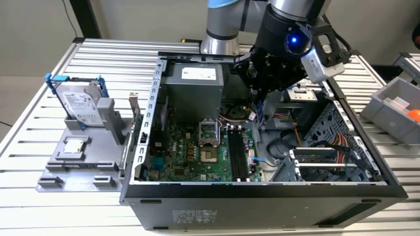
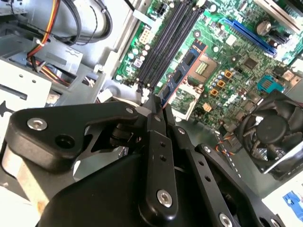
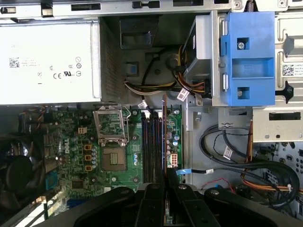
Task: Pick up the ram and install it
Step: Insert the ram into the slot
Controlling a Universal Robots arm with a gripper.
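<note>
The ram (image 2: 182,73) sits clamped edge-on between the closed fingers of the gripper (image 2: 158,106) — held above the black memory slots (image 3: 150,146) of the motherboard (image 1: 190,152), inside the open computer case (image 1: 262,196), not yet seated.

A: Beside the black computer case (image 1: 262,201), what colours do you see?
B: A silver hard drive (image 1: 82,105) in a blue frame, on a grey holder (image 1: 78,169).
A: Inside the case?
B: A green motherboard (image 1: 190,152) with black slots (image 3: 150,146); above them the black gripper (image 2: 158,111) grips the blue-green ram (image 2: 182,71), dark-chipped.
</note>
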